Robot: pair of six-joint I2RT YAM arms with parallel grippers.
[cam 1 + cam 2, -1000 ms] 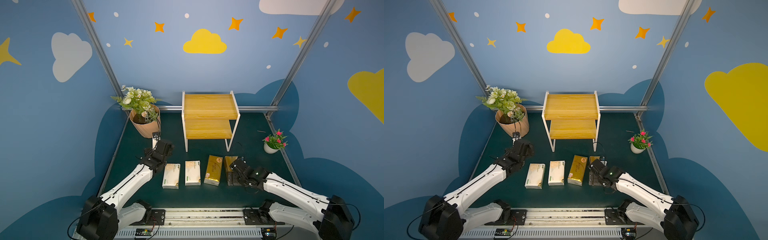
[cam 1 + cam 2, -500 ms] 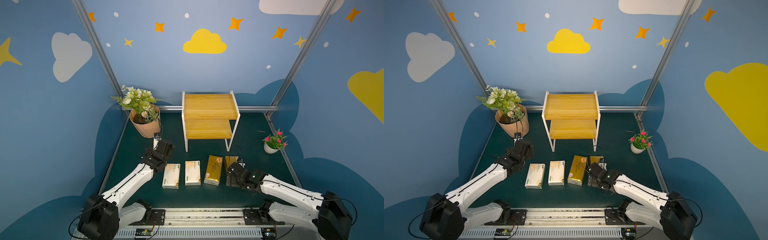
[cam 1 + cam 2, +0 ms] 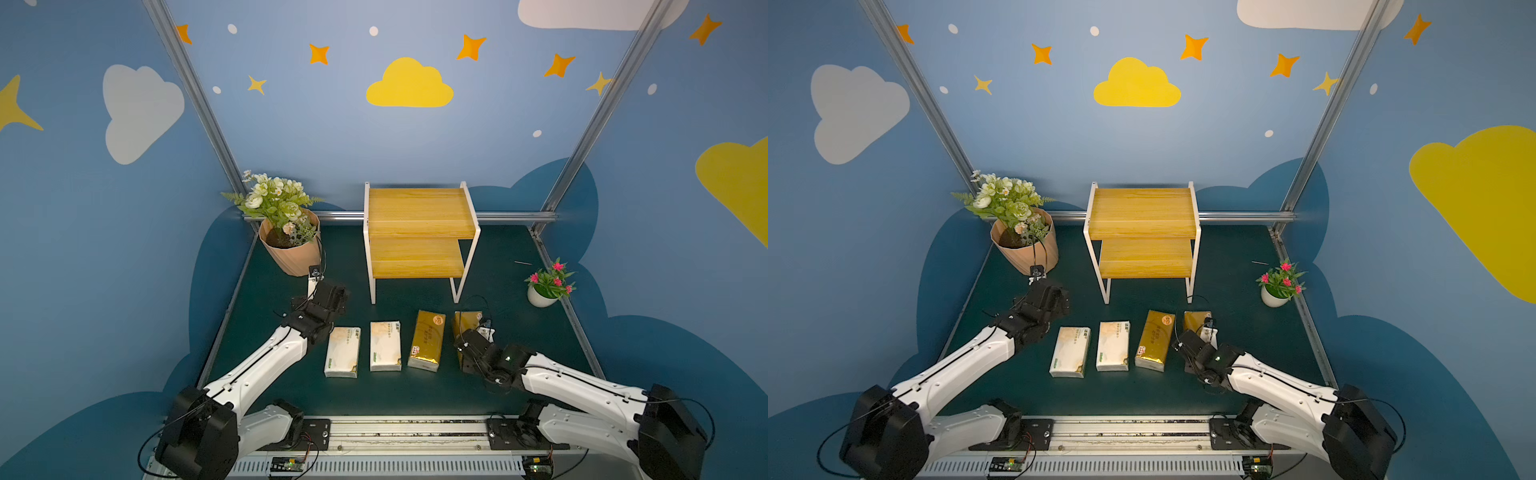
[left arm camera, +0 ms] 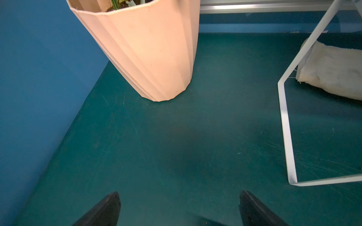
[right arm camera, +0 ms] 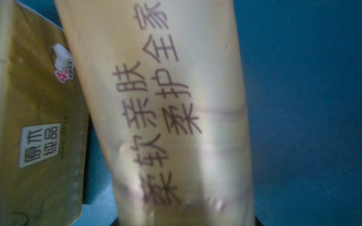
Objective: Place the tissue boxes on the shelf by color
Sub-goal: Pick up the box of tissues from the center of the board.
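Four tissue boxes lie in a row on the dark green mat in front of the shelf (image 3: 419,208) (image 3: 1142,208). From the left they are a white one (image 3: 343,351), a second white one (image 3: 385,345), a gold one (image 3: 428,340) and a further gold one (image 3: 467,320) (image 3: 1196,321). My right gripper (image 3: 467,345) (image 3: 1187,345) (image 5: 188,221) sits over that rightmost gold pack (image 5: 166,97), shut on its near end; the fingers are mostly hidden by it. My left gripper (image 3: 332,291) (image 4: 179,193) hangs open over bare mat, left of the shelf.
A peach flowerpot (image 3: 291,249) (image 4: 147,49) stands at the back left, close ahead of the left gripper. A small white pot with pink flowers (image 3: 548,286) is at the right edge. A whitish cloth lump (image 4: 333,74) lies under the shelf, behind its leg (image 4: 286,125).
My right gripper has settled lower over the rightmost gold pack and its jaws have narrowed onto it. The left arm and the other packs have not moved.
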